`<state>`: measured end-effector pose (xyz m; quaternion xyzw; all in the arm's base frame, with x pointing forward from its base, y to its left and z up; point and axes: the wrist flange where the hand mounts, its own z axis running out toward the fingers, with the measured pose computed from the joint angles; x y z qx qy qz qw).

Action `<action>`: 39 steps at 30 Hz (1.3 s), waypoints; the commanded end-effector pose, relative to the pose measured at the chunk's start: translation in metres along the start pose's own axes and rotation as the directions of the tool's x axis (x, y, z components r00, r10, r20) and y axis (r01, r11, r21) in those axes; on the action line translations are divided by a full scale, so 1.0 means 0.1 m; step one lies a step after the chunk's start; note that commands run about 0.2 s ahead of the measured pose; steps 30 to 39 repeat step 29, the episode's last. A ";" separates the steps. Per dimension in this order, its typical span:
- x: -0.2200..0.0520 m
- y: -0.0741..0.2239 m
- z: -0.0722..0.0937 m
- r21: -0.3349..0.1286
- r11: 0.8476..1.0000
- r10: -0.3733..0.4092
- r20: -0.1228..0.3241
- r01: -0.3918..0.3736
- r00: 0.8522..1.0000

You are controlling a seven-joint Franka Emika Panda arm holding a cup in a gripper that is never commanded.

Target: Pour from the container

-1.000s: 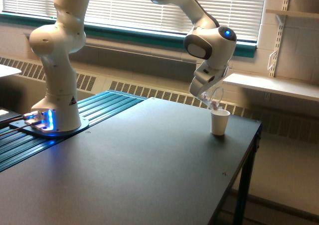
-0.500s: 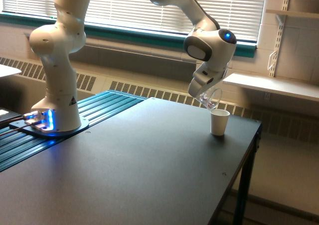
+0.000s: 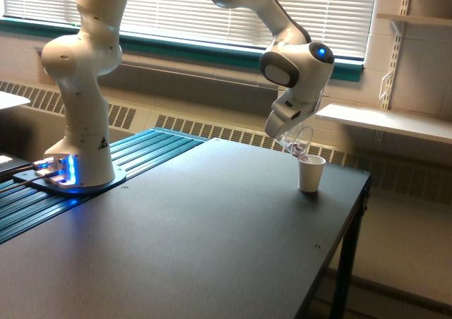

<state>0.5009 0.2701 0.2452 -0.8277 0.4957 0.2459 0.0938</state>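
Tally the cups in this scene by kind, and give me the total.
Clear cups: 1, the see-through cup held tilted in the gripper, over the paper one.
White paper cups: 1, the paper cup standing upright on the dark table, near its far edge at the exterior view's right.
Total: 2 cups.

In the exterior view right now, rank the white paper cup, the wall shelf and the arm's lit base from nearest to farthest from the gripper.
1. White paper cup: just below the gripper and its tilted glass container.
2. Wall shelf: toward the exterior view's right.
3. Lit base: far off at the exterior view's left.
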 end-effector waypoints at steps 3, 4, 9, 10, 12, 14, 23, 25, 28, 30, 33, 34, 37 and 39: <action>0.04 0.01 -0.14 0.010 0.999 0.037 0.009 -0.037 0.999; 0.04 0.00 -0.14 0.011 0.999 0.038 0.010 -0.038 0.999; 0.03 -0.01 -0.16 0.021 0.999 0.039 0.021 -0.039 0.999; 0.03 -0.01 -0.16 0.022 0.999 0.040 0.022 -0.040 0.999; 0.03 -0.01 -0.17 0.022 0.999 0.040 0.021 -0.041 0.999; 0.03 -0.01 -0.17 0.025 0.999 0.042 0.021 -0.042 0.999; -0.16 -0.07 -0.30 0.070 0.997 -0.015 -0.050 0.018 0.999; -0.21 -0.10 -0.33 0.076 0.996 -0.030 -0.062 0.035 0.998; -0.17 -0.07 -0.36 0.095 0.995 -0.009 -0.055 0.014 0.998; -0.14 -0.05 -0.38 0.116 0.993 0.004 -0.055 0.003 0.998; -0.14 -0.05 -0.38 0.116 0.993 0.004 -0.055 0.003 0.998; -0.14 -0.05 -0.38 0.116 0.993 0.004 -0.055 0.003 0.998; -0.14 -0.05 -0.38 0.116 0.993 0.004 -0.055 0.003 0.998; -0.14 -0.05 -0.38 0.116 0.993 0.004 -0.055 0.003 0.998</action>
